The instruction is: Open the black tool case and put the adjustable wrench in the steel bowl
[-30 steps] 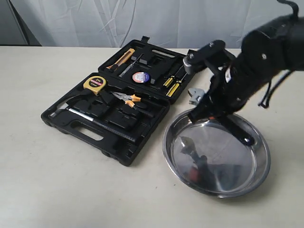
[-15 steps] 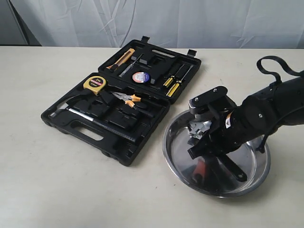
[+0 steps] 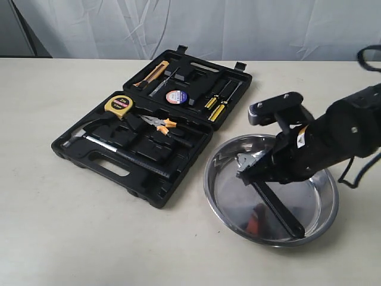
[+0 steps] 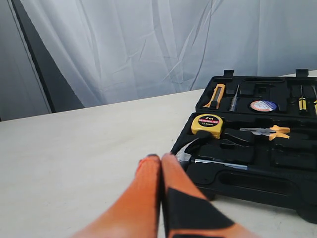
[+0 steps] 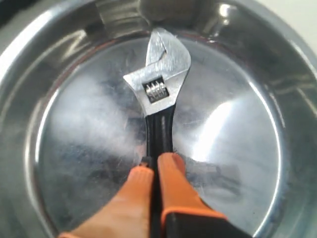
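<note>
The black tool case [image 3: 119, 170] lies open on the table, left of the steel bowl [image 3: 209, 186]. My right gripper [image 3: 262, 179] is over the bowl, shut above the black handle of the adjustable wrench [image 3: 246, 161]. In the right wrist view the wrench [image 5: 158, 84] points its silver head away from the gripper [image 5: 156, 161], lying in the bowl. Its handle end reaches the bowl's near wall. In the left wrist view my left gripper [image 4: 160, 157] is shut on nothing, above the table near the case [image 4: 257, 183].
The open case holds a hammer [image 3: 89, 138], a yellow tape measure [image 3: 118, 104], orange-handled pliers [image 3: 159, 122], a tape roll [image 3: 176, 96] and screwdrivers [image 3: 217, 101]. A white curtain hangs behind the table.
My right arm brought the wrench from beyond the bowl's far rim down into the bowl, then shifted a little to the right. The case and bowl have not moved.
</note>
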